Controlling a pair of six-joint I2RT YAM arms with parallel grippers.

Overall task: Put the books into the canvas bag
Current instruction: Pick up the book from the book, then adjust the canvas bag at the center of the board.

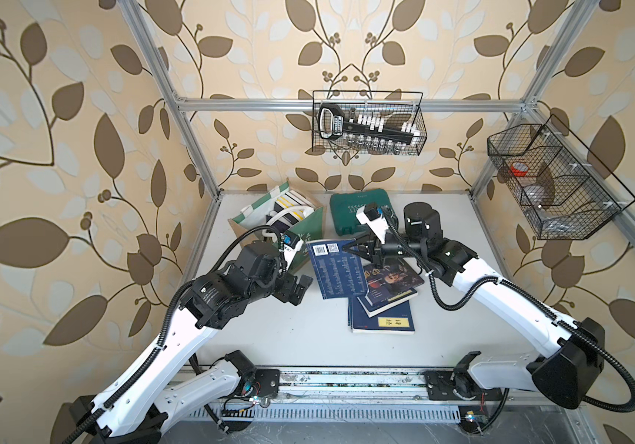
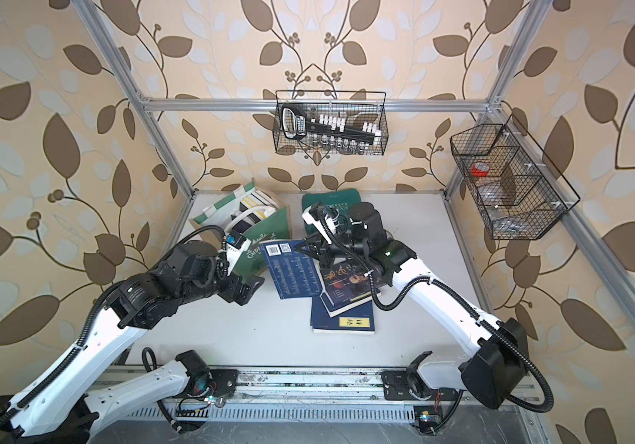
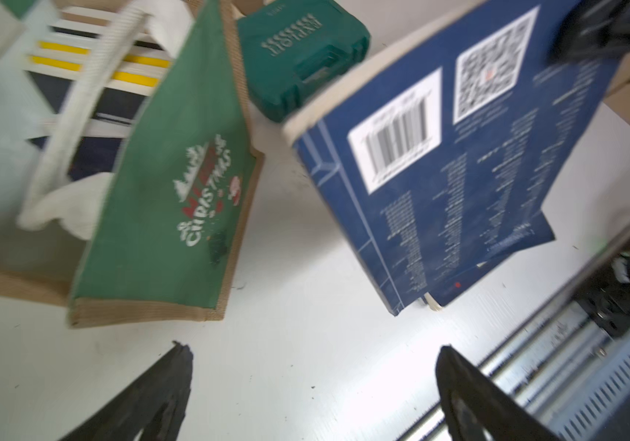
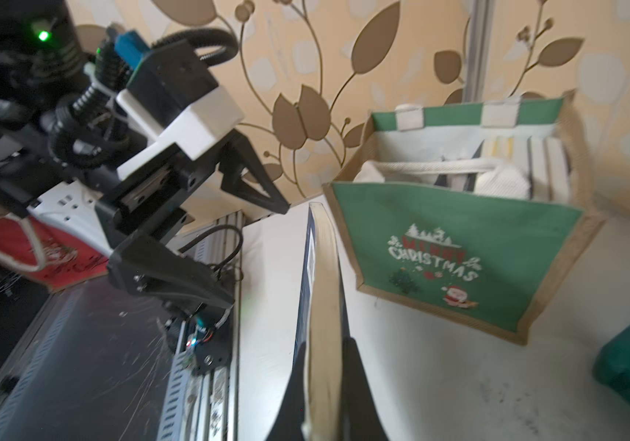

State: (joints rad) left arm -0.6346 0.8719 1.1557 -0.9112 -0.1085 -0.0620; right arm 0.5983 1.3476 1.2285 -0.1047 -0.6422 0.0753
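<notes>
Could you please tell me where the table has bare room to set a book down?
Bare: the front strip between the book pile and the rail, and the back right corner beside the green case. Crowded: the middle, where the right gripper holds a blue book between the canvas bag, the open left gripper and the pile.

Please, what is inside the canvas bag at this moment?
Inside the canvas bag several books stand, navy, white and yellow, with a white rope handle over them. Their number and the bag's bottom are hidden.
</notes>
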